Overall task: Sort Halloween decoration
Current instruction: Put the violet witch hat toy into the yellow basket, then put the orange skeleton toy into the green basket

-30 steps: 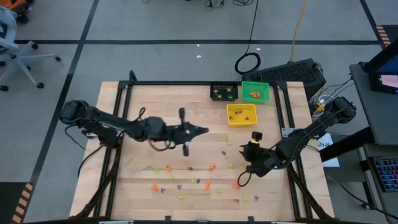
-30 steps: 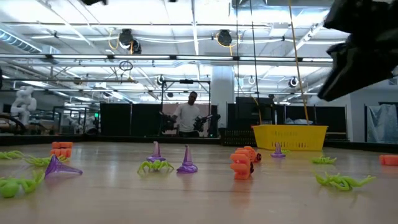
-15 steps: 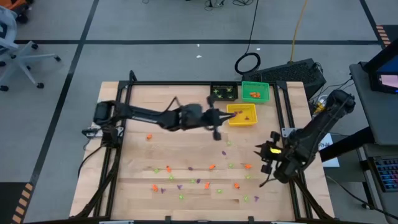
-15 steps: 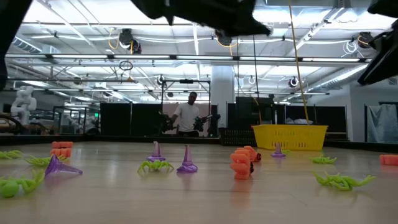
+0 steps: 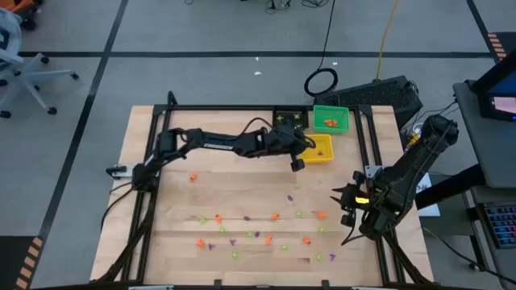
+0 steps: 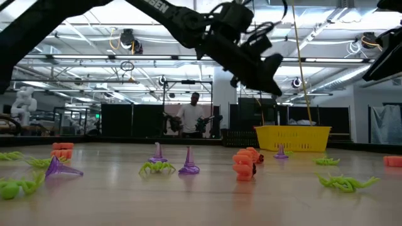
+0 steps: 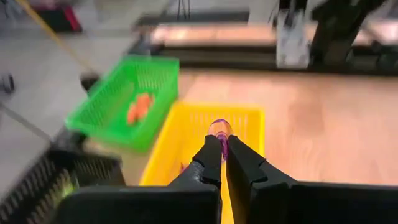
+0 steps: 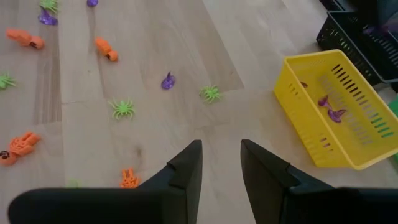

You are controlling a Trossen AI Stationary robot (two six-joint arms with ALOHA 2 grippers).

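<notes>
the left hand [image 7: 219,155] is closed tight on a small purple trinket [image 7: 220,129], which sticks out past the fingertips. seen from above, this hand [image 5: 297,163] hangs at the near left corner of the yellow bin [image 5: 322,153], with its arm stretched across the back of the tabletop [image 5: 177,189]. through the wrist camera the yellow bin [image 7: 186,143] lies straight ahead of the pinched trinket, and a few purple pieces already lie inside it [image 8: 331,107]. just beyond it stands the green bin [image 5: 330,119] with orange pieces [image 7: 138,107] in it, and beside that the black bin [image 5: 289,119].

the right hand [image 8: 219,158] is empty, its fingers parted with a clear gap between them. it waits at the right edge of the tabletop [image 5: 348,201], well apart from the bins.

the rest of the halloween decoration lies scattered over the front half of the tabletop: green spiders [image 8: 122,109], purple cones [image 6: 188,162] and orange pieces [image 6: 242,164], none touching either hand.

a person [image 6: 190,117] stands far back in the room.
</notes>
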